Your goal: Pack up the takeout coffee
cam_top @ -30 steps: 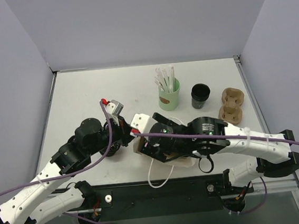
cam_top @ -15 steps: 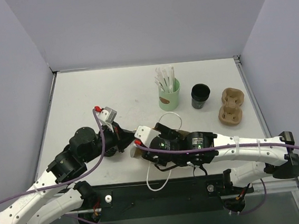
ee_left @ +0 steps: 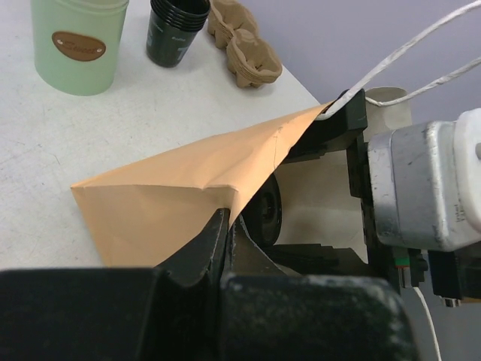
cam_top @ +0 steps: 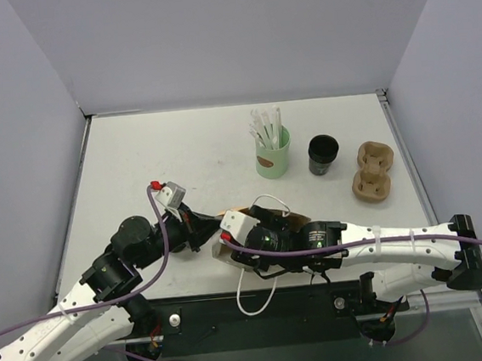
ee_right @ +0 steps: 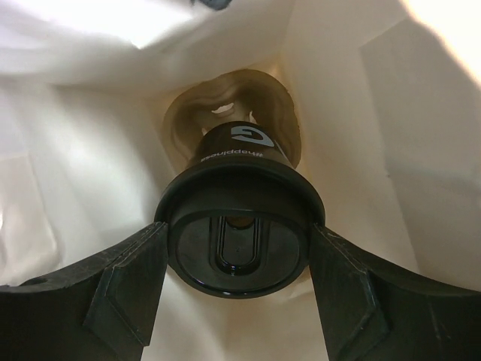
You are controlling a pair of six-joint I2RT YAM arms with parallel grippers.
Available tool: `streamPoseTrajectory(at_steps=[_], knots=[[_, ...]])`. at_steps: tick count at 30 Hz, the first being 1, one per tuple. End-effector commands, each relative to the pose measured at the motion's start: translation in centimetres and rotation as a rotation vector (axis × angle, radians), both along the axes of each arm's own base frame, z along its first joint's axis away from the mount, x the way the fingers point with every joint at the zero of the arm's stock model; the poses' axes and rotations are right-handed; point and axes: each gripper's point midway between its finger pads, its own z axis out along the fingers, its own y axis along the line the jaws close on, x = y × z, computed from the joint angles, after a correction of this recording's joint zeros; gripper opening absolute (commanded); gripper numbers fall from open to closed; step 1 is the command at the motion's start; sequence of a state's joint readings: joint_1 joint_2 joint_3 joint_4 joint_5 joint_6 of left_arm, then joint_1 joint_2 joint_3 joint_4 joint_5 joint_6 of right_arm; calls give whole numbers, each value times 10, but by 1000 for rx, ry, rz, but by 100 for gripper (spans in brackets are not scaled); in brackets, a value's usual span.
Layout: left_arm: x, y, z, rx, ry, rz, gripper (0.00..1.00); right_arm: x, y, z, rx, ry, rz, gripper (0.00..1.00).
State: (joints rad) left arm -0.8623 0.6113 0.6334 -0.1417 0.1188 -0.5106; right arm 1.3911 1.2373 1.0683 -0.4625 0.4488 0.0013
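The takeout coffee [ee_right: 237,147], a black cup with a round black lid [ee_right: 239,259], hangs inside a brown paper bag [ee_left: 173,188]. My right gripper [ee_right: 239,237] is shut on it, one finger pressed against each side of the lid. Under the cup a cardboard carrier [ee_right: 180,124] lies at the bag's bottom. My left gripper [ee_left: 224,216] is shut on the bag's upper edge and holds its mouth apart. In the top view the bag [cam_top: 223,244] sits near the front edge between both arms, and the right gripper is hidden inside it.
A mint-green cup with white straws [cam_top: 273,153] stands at the back. To its right are a stack of black cups [cam_top: 323,155] and a second cardboard carrier [cam_top: 372,170]. The bag's white string handle [cam_top: 256,294] hangs over the table's near edge.
Both arms and the bag have shifted toward the near edge. The right arm has stretched flatter, with its gripper deeper in the bag. The left wrist has drawn back and left.
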Motion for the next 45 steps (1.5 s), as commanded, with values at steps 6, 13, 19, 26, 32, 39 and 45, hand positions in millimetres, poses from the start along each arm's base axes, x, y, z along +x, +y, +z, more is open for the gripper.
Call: streamPoseTrajectory(at_steps=[6, 13, 19, 26, 32, 39, 45], knots=[[6, -9, 27, -56, -47, -8, 0, 17, 5, -11, 52, 21, 13, 45], [11, -8, 27, -27, -33, 16, 0, 23, -3, -39, 20, 90, 15, 44], [12, -7, 31, -21, -23, 27, 0, 17, -10, -53, -20, 127, 9, 44], [11, -3, 35, 0, -27, 33, 0, 22, -14, -51, -57, 114, -15, 44], [9, -1, 32, 13, -21, 35, 0, 25, 0, -33, -15, 112, -7, 44], [7, 2, 30, 4, -7, 39, 0, 27, 20, -14, 67, 99, 21, 44], [8, 1, 31, 7, -6, 37, 0, 26, 28, -32, 66, 129, 28, 44]])
